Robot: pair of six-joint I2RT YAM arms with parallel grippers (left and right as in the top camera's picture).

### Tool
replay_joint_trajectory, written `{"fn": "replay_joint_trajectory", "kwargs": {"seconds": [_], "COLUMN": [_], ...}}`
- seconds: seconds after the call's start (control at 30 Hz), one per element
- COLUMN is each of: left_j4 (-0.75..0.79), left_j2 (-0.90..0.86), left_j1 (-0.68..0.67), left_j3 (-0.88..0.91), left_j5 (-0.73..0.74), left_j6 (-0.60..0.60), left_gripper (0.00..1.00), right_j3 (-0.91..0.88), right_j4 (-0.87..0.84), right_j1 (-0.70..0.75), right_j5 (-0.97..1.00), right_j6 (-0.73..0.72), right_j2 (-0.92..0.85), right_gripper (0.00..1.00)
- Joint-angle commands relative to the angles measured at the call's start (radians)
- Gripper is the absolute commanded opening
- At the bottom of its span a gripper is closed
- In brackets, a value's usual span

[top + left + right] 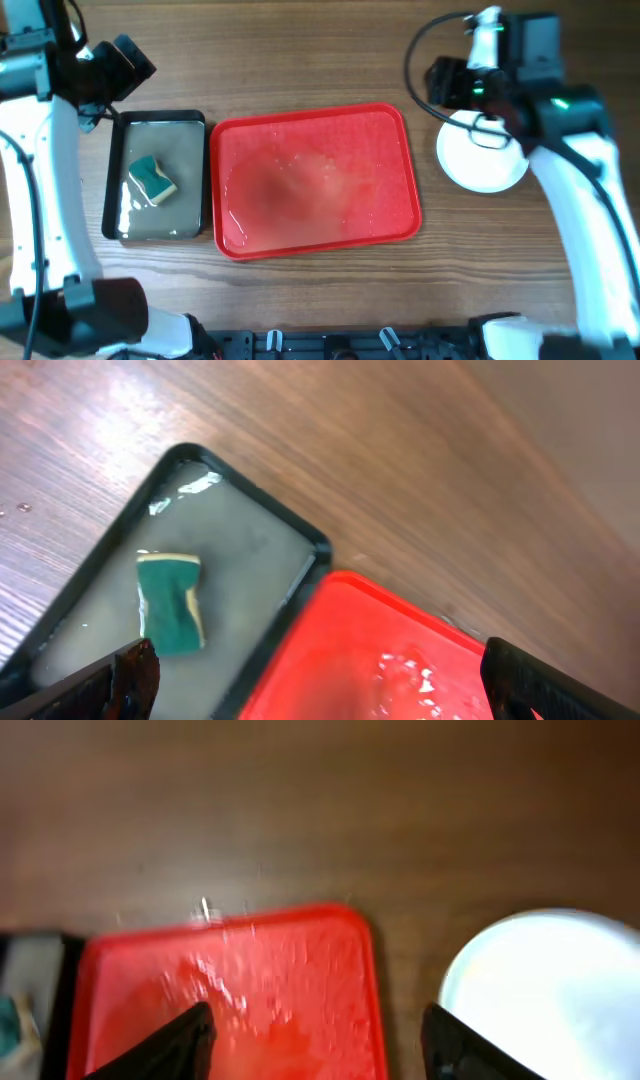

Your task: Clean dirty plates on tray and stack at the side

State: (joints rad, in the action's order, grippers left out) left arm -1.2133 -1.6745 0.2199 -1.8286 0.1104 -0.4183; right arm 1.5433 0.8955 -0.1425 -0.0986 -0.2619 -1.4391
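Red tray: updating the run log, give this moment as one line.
tray wet, bare | white plate right of tray | sponge in black tray | left gripper open | right gripper open

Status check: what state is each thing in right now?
Red tray: wet, no plates on it.
Black tray: seems to hold water.
Sponge: lying in the black tray.
White plate: set down right of the red tray.
Left gripper: open, empty.
Right gripper: open, empty.
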Motion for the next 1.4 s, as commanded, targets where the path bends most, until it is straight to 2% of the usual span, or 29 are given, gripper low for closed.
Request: {"fn": "replay_joint_trajectory", "kwargs": {"seconds": [0.0,0.2,0.37,0.47,0.53,0.6,0.73,0.8,0.93,1.13,1.37], "left_j4": [-0.002,-0.003,-0.003,-0.003,-0.003,-0.003,-0.003,-0.003,-0.003,-0.003,-0.003], "left_j2": [-0.001,-0.001,-0.001,-0.001,-0.001,-0.001,-0.001,-0.001,-0.002,-0.001,-0.001], "left_j1": [-0.003,-0.003,-0.002,-0.002,-0.002,-0.002,-0.002,-0.002,-0.002,-0.002,-0.002], "left_j3": [-0.005,-0.005,-0.005,-0.005,-0.005,-0.005,-0.005,-0.005,-0.005,-0.005,-0.005], "left_j5": [0.053,0.053,0.053,0.053,0.053,0.053,0.053,0.053,0.053,0.053,0.053], "left_j6": [-0.005,-0.005,-0.005,-0.005,-0.005,-0.005,-0.005,-0.005,-0.005,-0.005,-0.005], "left_gripper": [1.00,1.00,1.00,1.00,1.00,1.00,1.00,1.00,1.00,1.00,1.00], "right_j3": [0.041,0.040,0.036,-0.032,-0.166,-0.412,-0.941,-1.135,-1.349,-1.540,-1.538], "right_j4": [0.027,0.049,0.146,0.072,-0.064,-0.275,-0.756,-0.882,-0.952,-1.054,-0.913], "right_j1": [0.007,0.007,0.007,0.006,0.006,0.010,0.089,0.095,0.095,0.095,0.095], "right_j5": [0.169,0.154,0.216,0.206,0.153,0.096,-0.103,-0.113,-0.099,-0.083,-0.132], "right_j6": [0.000,-0.003,0.001,0.054,0.140,0.200,0.209,0.206,0.211,0.206,0.181], "right_j2": [0.204,0.467,0.491,0.500,0.554,0.674,0.948,1.078,1.287,1.395,1.392], "right_gripper": [1.00,1.00,1.00,1.00,1.00,1.00,1.00,1.00,1.00,1.00,1.00]}}
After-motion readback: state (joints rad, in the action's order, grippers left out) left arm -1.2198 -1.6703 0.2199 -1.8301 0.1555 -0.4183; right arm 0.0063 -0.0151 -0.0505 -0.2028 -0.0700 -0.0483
